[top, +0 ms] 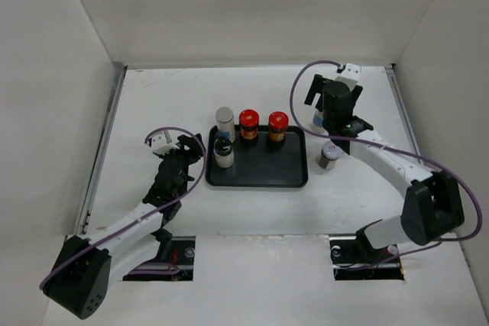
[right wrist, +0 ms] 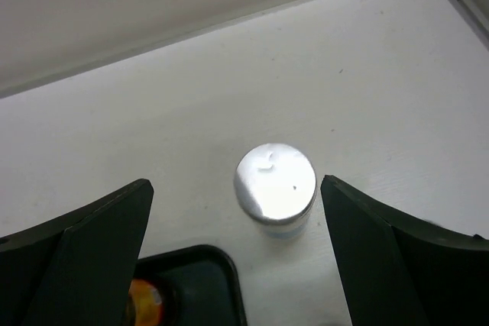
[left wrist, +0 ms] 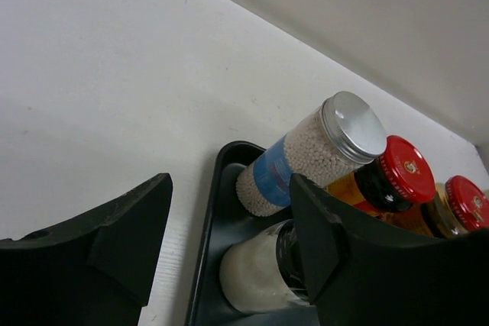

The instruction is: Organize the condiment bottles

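A flat black tray (top: pixel 260 177) holds a silver-capped, blue-labelled jar (top: pixel 224 121), a black-capped jar (top: pixel 223 152) and two red-capped jars (top: pixel 249 121) (top: pixel 278 124). A grey-topped shaker (top: pixel 329 155) stands on the table right of the tray. My left gripper (top: pixel 196 150) is open and empty just left of the tray. Its wrist view shows the blue-labelled jar (left wrist: pixel 306 154), the black-capped jar (left wrist: pixel 256 272) and a red cap (left wrist: pixel 406 169). My right gripper (right wrist: pixel 237 185) is open above a silver-capped jar (right wrist: pixel 275 182), which stands between its fingers and is mostly hidden in the top view.
White walls enclose the table at the back and on both sides. The tray's corner (right wrist: pixel 206 265) shows at the lower left of the right wrist view. Purple cables loop over both arms.
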Available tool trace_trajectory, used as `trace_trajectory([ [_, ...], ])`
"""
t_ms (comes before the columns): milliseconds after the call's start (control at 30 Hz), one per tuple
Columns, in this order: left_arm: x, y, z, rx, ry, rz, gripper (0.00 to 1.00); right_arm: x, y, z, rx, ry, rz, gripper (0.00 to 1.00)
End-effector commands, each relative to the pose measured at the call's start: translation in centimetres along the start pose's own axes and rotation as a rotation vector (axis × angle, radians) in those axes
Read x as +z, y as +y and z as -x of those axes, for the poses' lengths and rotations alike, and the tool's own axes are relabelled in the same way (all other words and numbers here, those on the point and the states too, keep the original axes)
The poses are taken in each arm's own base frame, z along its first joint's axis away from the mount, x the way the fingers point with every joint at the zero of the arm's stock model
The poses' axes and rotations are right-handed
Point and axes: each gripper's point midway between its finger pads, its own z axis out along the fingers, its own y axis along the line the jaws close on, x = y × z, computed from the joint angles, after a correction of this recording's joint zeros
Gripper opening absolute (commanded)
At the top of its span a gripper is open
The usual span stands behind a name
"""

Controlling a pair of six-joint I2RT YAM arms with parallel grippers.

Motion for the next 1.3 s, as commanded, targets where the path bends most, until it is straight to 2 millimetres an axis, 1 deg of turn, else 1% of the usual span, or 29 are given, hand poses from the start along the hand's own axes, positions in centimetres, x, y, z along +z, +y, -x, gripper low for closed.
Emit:
trace_trajectory([
  [0,-0.3,-0.9,2.8,-0.089,-0.106,-0.044,0.61,2.1,-0.9,-2.2,-0.108,0.104,-0.026,0.99],
  [33,-0.3,-0.9,2.9,-0.092,-0.109,-0.041,0.61,2.6,-1.0,-2.7,-0.112,0.119,-0.028,0.99],
  [100,-0.4,-0.8,2.9,-0.092,-0.107,-0.043,0.62,3.6,-1.4,-2.9,-0.111,0.126,-0.045,1.0],
  [233,-0.5,-0.8,2.9,-0.094,-0.109,-0.047,0.64,4.4,-2.3,-2.9,-0.105,0.123,-0.077,1.0],
  [300,-0.3,-0.6,2.6,-0.088,-0.1,-0.037,0.64,4.8,-2.6,-3.3,-0.112,0.131,-0.092,1.0],
  [367,-0.3,-0.7,2.3,-0.085,-0.089,-0.039,0.64,5.1,-2.4,-4.2,-0.109,0.149,-0.082,0.97],
  [467,-0.1,-0.7,2.1,-0.082,-0.085,-0.036,0.64,5.6,-2.3,-5.1,-0.113,0.166,-0.085,0.83],
  [567,0.0,-0.5,1.8,-0.08,-0.077,-0.029,0.64,5.8,-2.2,-4.4,-0.089,0.14,-0.083,0.63],
  [633,0.1,-0.6,1.7,-0.079,-0.073,-0.03,0.65,5.4,-2.0,-3.0,-0.065,0.087,-0.074,0.54],
  [667,0.1,-0.5,1.7,-0.077,-0.072,-0.026,0.65,4.9,-1.9,-2.0,-0.05,0.054,-0.069,0.51],
  [767,0.3,-0.2,1.6,-0.074,-0.072,-0.015,0.65,2.7,-0.2,0.2,-0.022,-0.014,-0.007,0.47],
  [833,0.2,-0.2,1.6,-0.076,-0.071,-0.018,0.65,1.2,0.8,0.8,-0.012,-0.033,0.031,0.47],
  [900,0.2,-0.2,1.6,-0.077,-0.073,-0.017,0.65,-0.2,1.8,0.5,-0.01,-0.032,0.068,0.46],
  [1000,0.4,0.0,1.5,-0.072,-0.068,-0.01,0.65,-1.8,3.1,-0.4,-0.017,-0.025,0.116,0.46],
  [1067,0.3,-0.3,1.4,-0.074,-0.066,-0.018,0.65,-2.6,4.1,-1.0,-0.026,-0.016,0.147,0.47],
  [1167,0.4,-0.2,1.4,-0.072,-0.066,-0.013,0.65,-3.5,5.6,-2.4,-0.039,0.005,0.192,0.47],
  [1267,0.4,-0.4,1.3,-0.073,-0.06,-0.02,0.65,-3.7,7.0,-3.9,-0.055,0.033,0.219,0.47],
])
